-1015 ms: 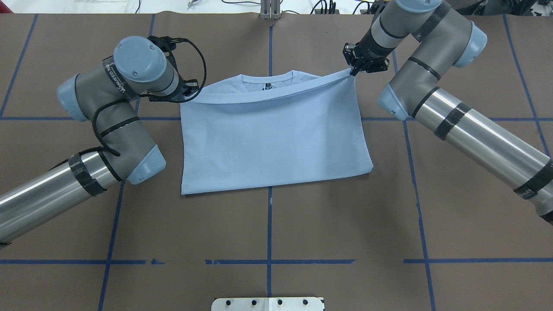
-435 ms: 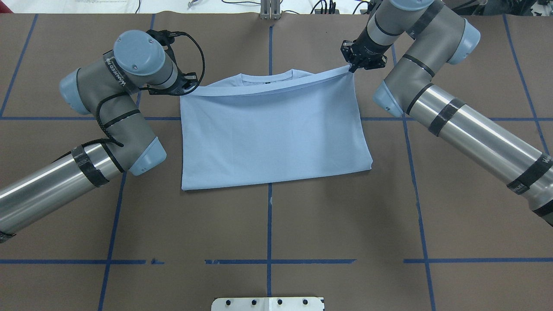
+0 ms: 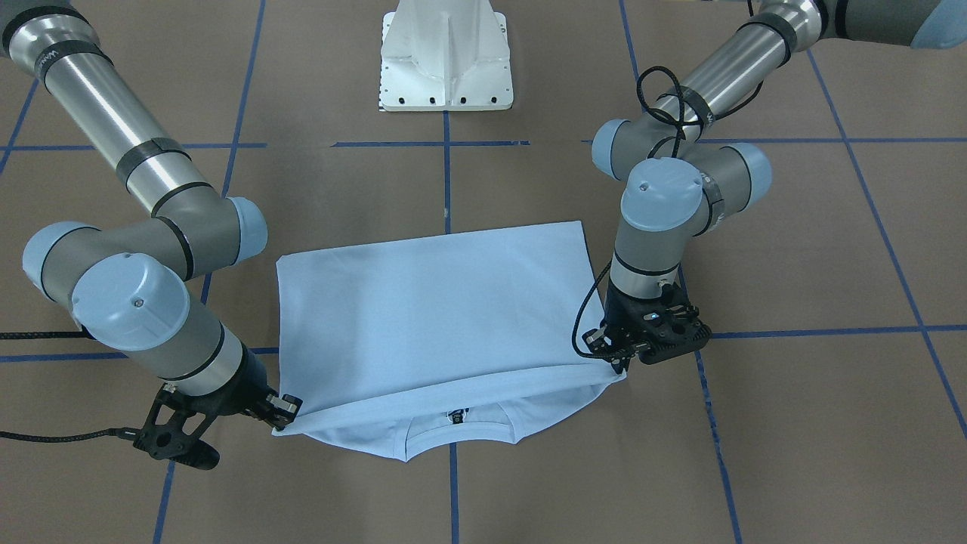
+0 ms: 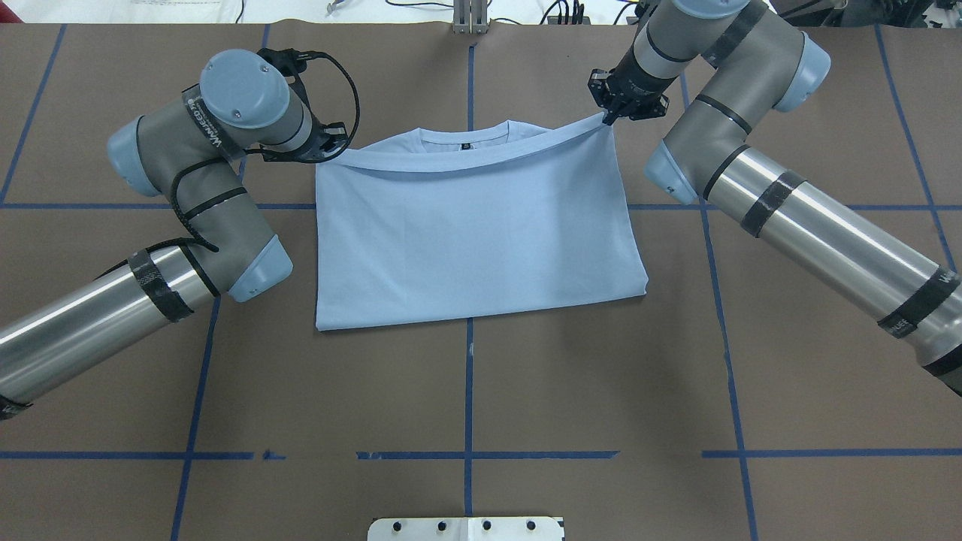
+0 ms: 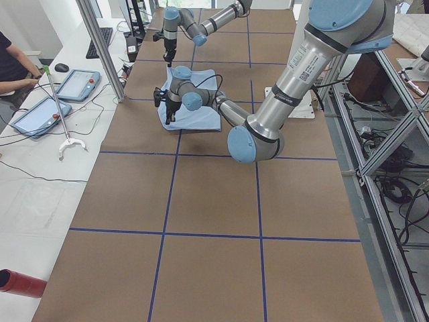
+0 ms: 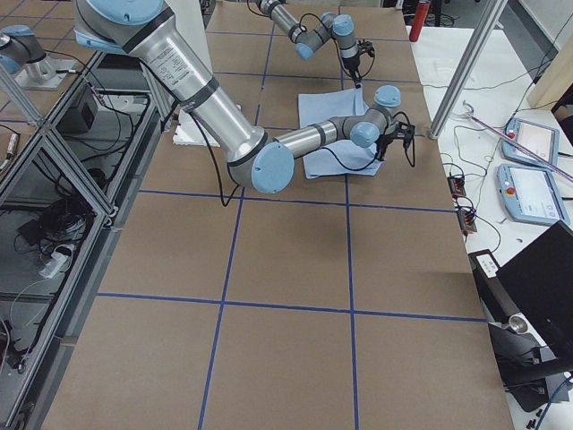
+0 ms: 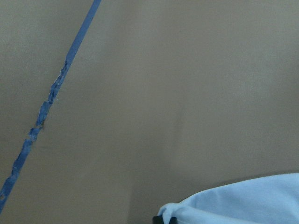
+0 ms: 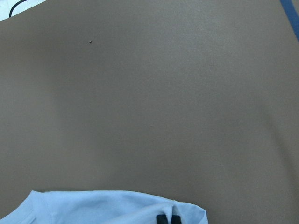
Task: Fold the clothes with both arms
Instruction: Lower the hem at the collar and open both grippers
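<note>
The light blue T-shirt (image 4: 473, 240) lies folded on the brown table, its lower half doubled over toward the collar (image 4: 464, 138). The chest print is hidden; the collar label (image 3: 455, 414) shows. My left gripper (image 4: 336, 152) is shut on the left corner of the folded-over edge, on the right in the front view (image 3: 616, 364). My right gripper (image 4: 606, 118) is shut on the right corner, on the left in the front view (image 3: 284, 408). Both hold the edge slightly lifted just short of the collar. Each wrist view shows pinched cloth (image 7: 243, 200) (image 8: 117, 207) at the bottom.
The white pedestal base (image 3: 446, 60) stands at the robot's side of the table. Blue tape lines (image 4: 467, 391) grid the brown surface. Beyond the far edge are cables and a metal post (image 4: 470, 16). Tablets (image 5: 77, 84) lie on a side bench.
Both grippers have carried the folded-over edge farther toward the collar. The edge now covers more of the shirt's upper part.
</note>
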`<state>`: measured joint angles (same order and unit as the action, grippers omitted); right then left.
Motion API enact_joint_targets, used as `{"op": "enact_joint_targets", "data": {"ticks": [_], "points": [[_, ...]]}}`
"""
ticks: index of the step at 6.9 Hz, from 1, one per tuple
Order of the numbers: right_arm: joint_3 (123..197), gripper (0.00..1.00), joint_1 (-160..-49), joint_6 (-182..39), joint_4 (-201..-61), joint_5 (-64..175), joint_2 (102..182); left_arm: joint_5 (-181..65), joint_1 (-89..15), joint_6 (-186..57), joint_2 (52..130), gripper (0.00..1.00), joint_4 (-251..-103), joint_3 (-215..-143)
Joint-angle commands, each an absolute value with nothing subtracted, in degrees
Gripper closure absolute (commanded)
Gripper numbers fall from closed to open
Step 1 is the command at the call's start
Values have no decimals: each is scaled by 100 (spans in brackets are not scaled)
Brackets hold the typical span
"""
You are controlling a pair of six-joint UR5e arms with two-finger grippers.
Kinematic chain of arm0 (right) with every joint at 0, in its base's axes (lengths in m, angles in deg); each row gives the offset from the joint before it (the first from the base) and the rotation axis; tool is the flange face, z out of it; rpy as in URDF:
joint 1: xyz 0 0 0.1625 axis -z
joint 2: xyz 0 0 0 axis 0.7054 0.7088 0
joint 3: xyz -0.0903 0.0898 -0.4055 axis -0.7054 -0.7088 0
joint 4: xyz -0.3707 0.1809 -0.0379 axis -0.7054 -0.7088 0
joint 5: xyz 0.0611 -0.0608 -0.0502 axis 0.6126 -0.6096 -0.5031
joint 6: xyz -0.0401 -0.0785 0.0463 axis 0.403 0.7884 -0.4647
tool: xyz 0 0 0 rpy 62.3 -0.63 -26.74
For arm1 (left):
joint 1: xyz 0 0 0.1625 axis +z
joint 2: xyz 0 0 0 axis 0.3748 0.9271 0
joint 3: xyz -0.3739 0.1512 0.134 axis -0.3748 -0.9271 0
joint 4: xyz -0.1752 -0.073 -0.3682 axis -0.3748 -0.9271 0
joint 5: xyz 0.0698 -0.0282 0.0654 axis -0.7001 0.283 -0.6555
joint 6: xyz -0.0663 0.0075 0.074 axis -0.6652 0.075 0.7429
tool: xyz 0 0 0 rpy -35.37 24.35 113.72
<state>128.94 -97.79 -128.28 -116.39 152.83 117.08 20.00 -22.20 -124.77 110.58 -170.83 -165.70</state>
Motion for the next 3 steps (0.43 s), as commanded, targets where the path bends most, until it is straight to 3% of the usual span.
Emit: {"op": "enact_joint_targets", "data": {"ticks": [1, 2, 3], "points": [[12881, 85, -9751, -12823, -11369, 15276, 11765, 2002, -2220, -12443, 11083, 38, -17079, -16575], [12881, 1, -9733, -12815, -11367, 15268, 11774, 2002, -2211, -12452, 11126, 0, -17053, -16584], [12881, 0, -9733, -12806, -11367, 15285, 11765, 2002, -2220, -12452, 11144, 0, -17044, -16584]]}}
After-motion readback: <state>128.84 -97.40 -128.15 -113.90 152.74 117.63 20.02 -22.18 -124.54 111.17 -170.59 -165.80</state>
